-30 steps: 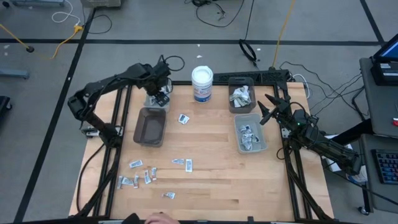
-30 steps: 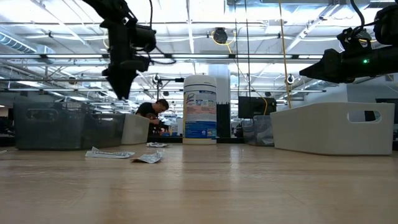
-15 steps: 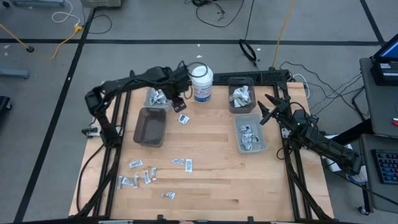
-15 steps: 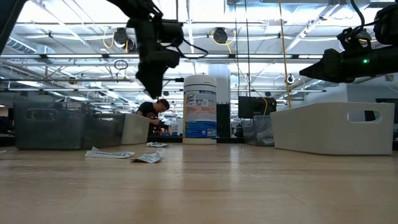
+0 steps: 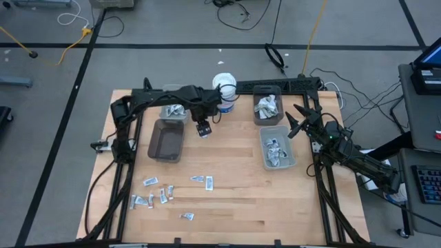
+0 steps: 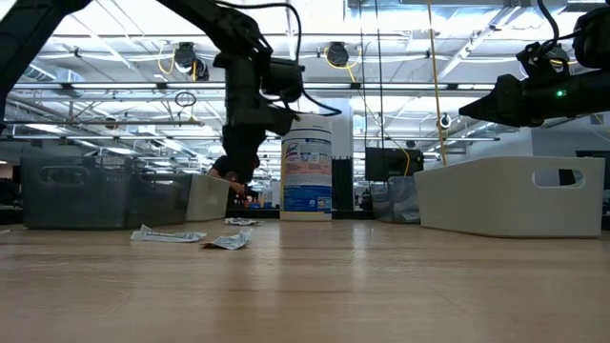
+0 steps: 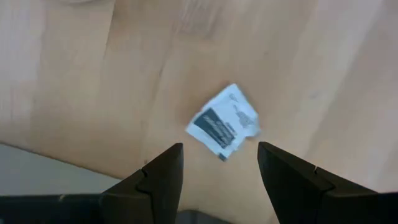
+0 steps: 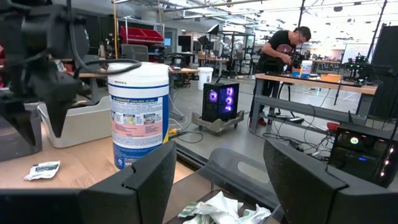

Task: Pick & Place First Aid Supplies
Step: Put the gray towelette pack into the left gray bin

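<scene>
One white square packet [image 7: 224, 121] with a dark printed panel lies flat on the bench, apart from the rest. A loose scatter of small packets [image 5: 167, 191] lies flat nearer the bench's front. Crumpled sachets [image 5: 267, 105] fill one bin; further crumpled packets [image 5: 276, 151] lie in two others.

A grey floor [image 5: 55, 138], crossed by dark tape lines and strewn with black and yellow cables [image 5: 241, 14], is seen around the wooden desk [image 5: 234, 200]. Beyond the desk, a large workshop hall is shown, lit by bright ceiling lights [image 6: 400, 38] among exposed beams. A workbench [image 8: 311, 81] is placed farther back, and a person [image 8: 283, 46] is seen standing at it. A computer case with purple lights [image 8: 221, 99] is set on a low cart.
</scene>
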